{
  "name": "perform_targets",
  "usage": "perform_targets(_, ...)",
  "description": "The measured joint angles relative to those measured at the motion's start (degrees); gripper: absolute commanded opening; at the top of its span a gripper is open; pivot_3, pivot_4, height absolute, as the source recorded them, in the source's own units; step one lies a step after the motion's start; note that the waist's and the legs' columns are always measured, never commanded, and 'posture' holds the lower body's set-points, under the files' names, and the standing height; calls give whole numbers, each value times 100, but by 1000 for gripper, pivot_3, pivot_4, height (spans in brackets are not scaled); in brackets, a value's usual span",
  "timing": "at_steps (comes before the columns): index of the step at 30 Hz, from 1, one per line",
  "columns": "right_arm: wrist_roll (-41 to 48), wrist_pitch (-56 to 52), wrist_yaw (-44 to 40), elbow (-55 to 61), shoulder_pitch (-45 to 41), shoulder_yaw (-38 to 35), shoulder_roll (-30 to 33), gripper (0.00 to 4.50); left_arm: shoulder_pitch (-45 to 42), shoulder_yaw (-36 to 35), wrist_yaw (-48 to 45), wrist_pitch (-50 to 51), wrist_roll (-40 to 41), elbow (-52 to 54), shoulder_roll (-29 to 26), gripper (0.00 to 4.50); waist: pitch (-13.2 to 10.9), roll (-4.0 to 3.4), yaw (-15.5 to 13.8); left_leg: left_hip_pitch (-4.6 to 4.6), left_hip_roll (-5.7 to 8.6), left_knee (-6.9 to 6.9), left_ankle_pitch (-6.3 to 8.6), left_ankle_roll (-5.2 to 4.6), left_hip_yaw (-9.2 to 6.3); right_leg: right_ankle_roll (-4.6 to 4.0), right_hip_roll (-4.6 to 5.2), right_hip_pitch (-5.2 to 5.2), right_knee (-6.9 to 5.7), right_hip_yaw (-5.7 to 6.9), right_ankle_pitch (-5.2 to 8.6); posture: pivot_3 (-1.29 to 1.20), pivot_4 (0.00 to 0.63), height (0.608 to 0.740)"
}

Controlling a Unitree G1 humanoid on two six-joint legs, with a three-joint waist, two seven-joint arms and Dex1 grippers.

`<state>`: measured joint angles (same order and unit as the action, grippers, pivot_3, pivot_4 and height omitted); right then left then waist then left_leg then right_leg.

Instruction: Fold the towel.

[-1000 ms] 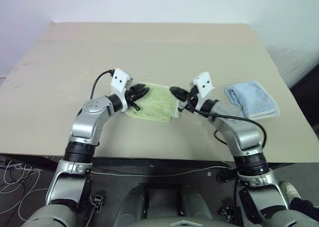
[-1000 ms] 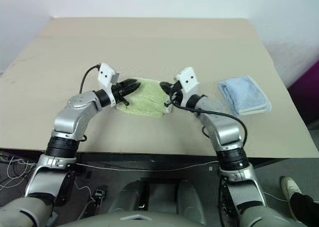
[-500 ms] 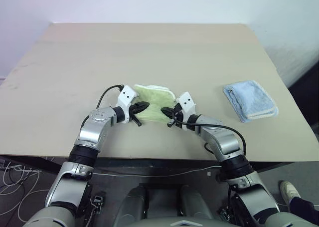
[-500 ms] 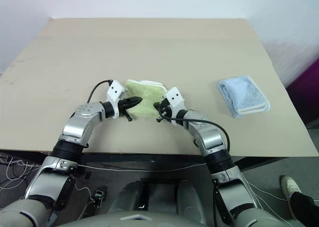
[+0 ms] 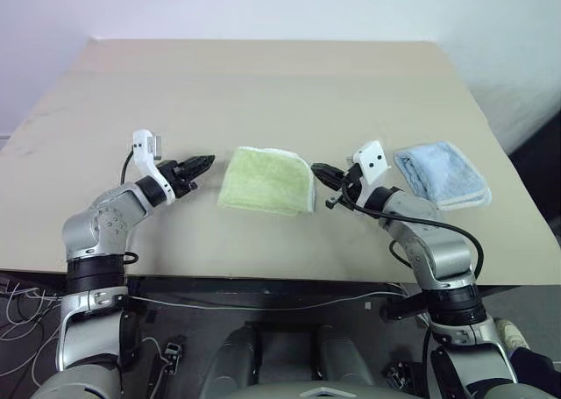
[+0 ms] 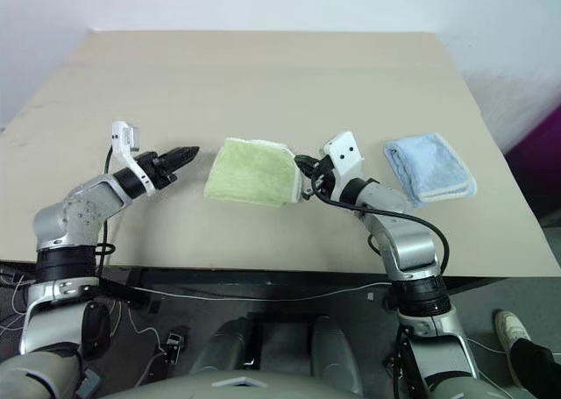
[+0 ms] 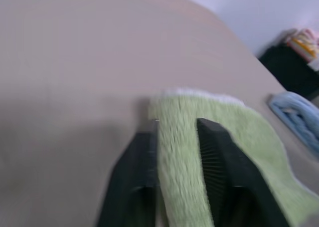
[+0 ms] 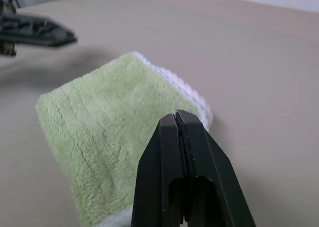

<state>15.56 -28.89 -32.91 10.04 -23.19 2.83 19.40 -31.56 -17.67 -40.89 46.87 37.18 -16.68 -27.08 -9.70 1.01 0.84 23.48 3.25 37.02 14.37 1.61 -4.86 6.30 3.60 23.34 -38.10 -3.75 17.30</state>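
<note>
The light yellow-green towel (image 5: pixel 266 181) lies folded in a compact rectangle on the table, its white edging along the far and right sides. My left gripper (image 5: pixel 207 162) hovers a short way to the towel's left, pointing at it. Its fingers (image 7: pixel 214 147) stand open with nothing between them. Just off the towel's right edge is my right gripper (image 5: pixel 316 168), shut and empty. In the right wrist view its closed fingertips (image 8: pixel 178 116) sit over the towel (image 8: pixel 109 122) near the white-edged corner.
A smaller light blue towel (image 5: pixel 441 176) lies folded to the right, just beyond my right wrist. The tan table (image 5: pixel 263 83) stretches wide behind the towel. Its front edge runs close below both arms.
Both grippers have drawn away from the towel, the left one to the left and the right one to the right. The left gripper has opened, and the towel rests folded between them.
</note>
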Motion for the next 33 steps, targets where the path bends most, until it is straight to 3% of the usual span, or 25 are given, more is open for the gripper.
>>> perform_targets(6, 30, -51, 54, 6, -7, 9, -2, 0, -100, 161, -493, 685, 217, -374, -86, 4396, 0, 0, 16, 0, -1, -1, 0, 0, 0, 0, 0, 2, -1, 0, 0, 0, 150, 740)
perform_targets(7, 30, -52, 65, 14, -7, 8, -2, 0, -158, 236, -577, 757, 213, -459, -119, 4455, 0, 0, 19, 0, -1, -2, 0, 1, 0, 0, 0, 2, 0, -1, 0, 0, 150, 740)
perform_targets(17, 45, -83, 255, 278, -4, -9, -15, 0, -364, 908, -1046, 940, 38, -703, -8, 4455, 0, 0, -8, 0, 0, -1, 0, 1, 0, 0, 4, 0, 1, -1, 0, 0, 150, 740)
perform_targets(31, 58, -197, 348, 440, 91, -20, 41, 0, -207, 715, -426, 1660, 228, -4, 654, 4455, 1, -1, -20, -1, 4, 0, 0, 0, -1, 0, 7, -4, 2, 0, 0, 0, 150, 740)
perform_targets(33, 58, -198, 348, 440, 91, -12, 35, 0, -205, 639, -262, 1694, 229, -3, 714, 4075, 1, 0, -24, -2, 4, 1, 0, 0, -1, 0, 7, -6, 2, 0, 0, 0, 150, 740)
